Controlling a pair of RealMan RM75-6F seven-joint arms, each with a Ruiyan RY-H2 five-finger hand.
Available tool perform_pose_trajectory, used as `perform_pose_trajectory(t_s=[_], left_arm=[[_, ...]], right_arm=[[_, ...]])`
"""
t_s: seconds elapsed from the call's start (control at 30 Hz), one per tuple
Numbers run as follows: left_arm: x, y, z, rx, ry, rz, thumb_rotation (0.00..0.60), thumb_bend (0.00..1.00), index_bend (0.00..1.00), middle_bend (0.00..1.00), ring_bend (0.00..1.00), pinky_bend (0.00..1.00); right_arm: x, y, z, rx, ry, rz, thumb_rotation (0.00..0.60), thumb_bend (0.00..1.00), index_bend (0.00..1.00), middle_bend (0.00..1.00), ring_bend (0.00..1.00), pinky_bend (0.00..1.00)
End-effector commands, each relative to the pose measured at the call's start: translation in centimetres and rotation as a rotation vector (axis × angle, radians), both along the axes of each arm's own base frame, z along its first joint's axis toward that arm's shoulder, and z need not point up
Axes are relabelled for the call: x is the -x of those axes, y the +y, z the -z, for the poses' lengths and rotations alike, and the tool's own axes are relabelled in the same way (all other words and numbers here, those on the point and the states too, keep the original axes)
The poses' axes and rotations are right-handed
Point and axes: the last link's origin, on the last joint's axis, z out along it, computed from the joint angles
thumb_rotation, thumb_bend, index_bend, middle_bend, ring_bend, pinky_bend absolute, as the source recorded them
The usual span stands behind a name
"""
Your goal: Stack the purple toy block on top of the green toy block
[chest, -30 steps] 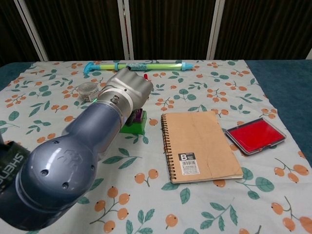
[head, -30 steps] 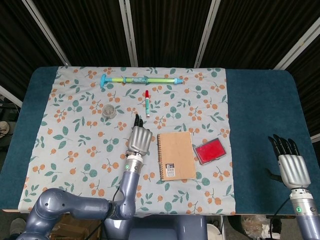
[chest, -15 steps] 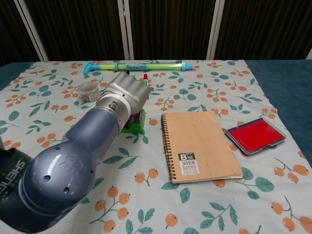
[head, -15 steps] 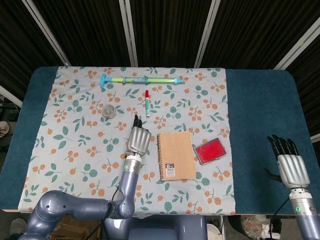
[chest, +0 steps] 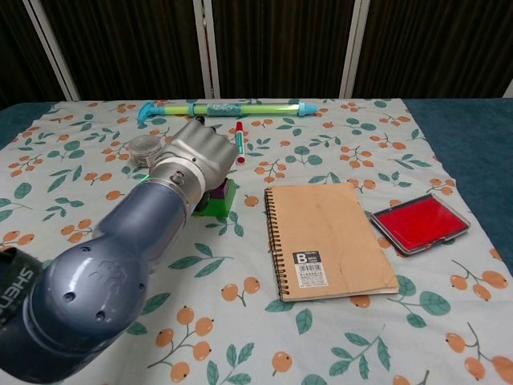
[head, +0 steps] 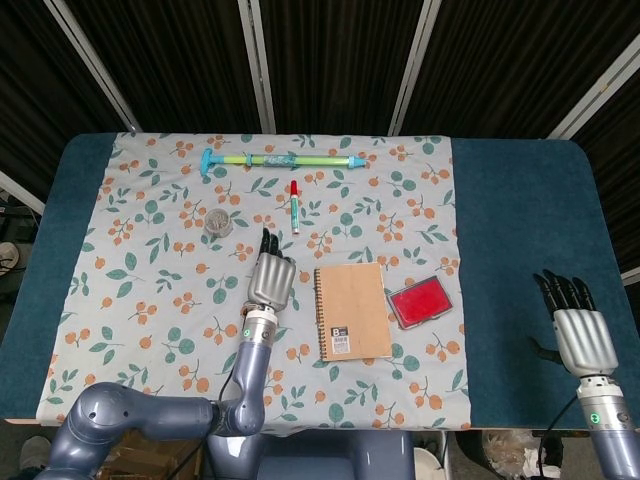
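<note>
Change: left hand (chest: 196,156) has slid toward robot's left vs. 1 s ago; fingers in head view went from one pointing out to several extended; more of the blocks shows in chest view.
Left hand: over the blocks, back of hand to both cams. Fingers look straightened in head view (head: 270,272); whether it grips anything, cannot tell, since palm side is hidden.
Right hand (head: 580,330): idle above the blue table (head: 520,250) edge, well apart from everything, fingers extended and a little apart, holds nothing.
Purple block (chest: 218,192): only a sliver visible just right of left hand, appears to sit on the green block.
Green block (chest: 215,207): on the cloth (chest: 337,152), just left of the notebook (chest: 329,239), partly under the hand.
Task est.: stack prob. made; release/withdraw is the step in hand.
Risk: hand pulling away sideways could drag purple off or tip the pair, as fingers are still v. close. If studs aren't seated, a light brush topples it.
Hidden: contact btw. fingers and purple block; seating of the blocks; head view shows neither block, hand covers them.
Other: pen (chest: 239,143), jar (chest: 145,147), red pad (chest: 419,222), long toy (chest: 224,108), none near the move.
</note>
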Motion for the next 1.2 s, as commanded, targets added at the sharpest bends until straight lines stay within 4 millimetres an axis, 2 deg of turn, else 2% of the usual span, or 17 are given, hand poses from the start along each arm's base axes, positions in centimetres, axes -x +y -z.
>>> perform_pose_trajectory(t_s=[0.03, 0.13, 0.2, 0.4, 0.6, 0.73, 0.97, 1.2], left_arm=[[-0.2, 0.0, -0.2, -0.002, 0.001, 0.015, 0.6, 0.32, 0.28, 0.18, 0.02, 0.0], [-0.5, -0.1, -0.4, -0.001, 0.001, 0.031, 0.6, 0.31, 0.17, 0.04, 0.0, 0.0], [-0.6, 0.0, -0.5, -0.001, 0.003, 0.048, 0.6, 0.31, 0.14, 0.01, 0.0, 0.0], [-1.0, 0.0, -1.5, -0.02, 0.027, 0.079, 0.6, 0.31, 0.12, 0.0, 0.0, 0.0], [-0.8, 0.2, -3.6, -0.058, 0.044, 0.069, 0.6, 0.31, 0.11, 0.0, 0.0, 0.0], [-0.6, 0.2, -5.4, -0.062, -0.003, 0.067, 0.6, 0.31, 0.09, 0.0, 0.0, 0.0], [1.9, -0.2, -8.4, -0.023, -0.118, 0.045, 0.6, 0.31, 0.01, 0.0, 0.0, 0.0], [5.4, -1.6, -8.3, 0.069, -0.195, 0.06, 0.6, 0.31, 0.0, 0.0, 0.0, 0.0]], right_arm=[[0.0, 0.0, 0.0, -0.001, 0.0, 0.0, 0.6, 0.22, 0.02, 0.06, 0.09, 0.0], [0.0, 0.0, 0.1, -0.003, 0.0, 0.0, 0.6, 0.22, 0.02, 0.06, 0.09, 0.0], [0.0, 0.0, 0.0, -0.002, 0.0, 0.001, 0.6, 0.22, 0.02, 0.06, 0.09, 0.0], [0.0, -0.1, -0.1, 0.006, -0.004, -0.002, 0.6, 0.22, 0.02, 0.06, 0.09, 0.0], [-0.1, -0.1, -0.1, 0.005, -0.001, -0.008, 0.6, 0.22, 0.02, 0.06, 0.09, 0.0], [-0.2, -0.2, 0.1, 0.0, 0.0, -0.005, 0.6, 0.22, 0.02, 0.06, 0.09, 0.0], [-0.4, -0.2, 0.2, -0.001, 0.004, -0.009, 0.6, 0.22, 0.02, 0.06, 0.09, 0.0], [-0.6, -0.2, 0.4, -0.006, 0.009, -0.013, 0.6, 0.22, 0.02, 0.06, 0.09, 0.0]])
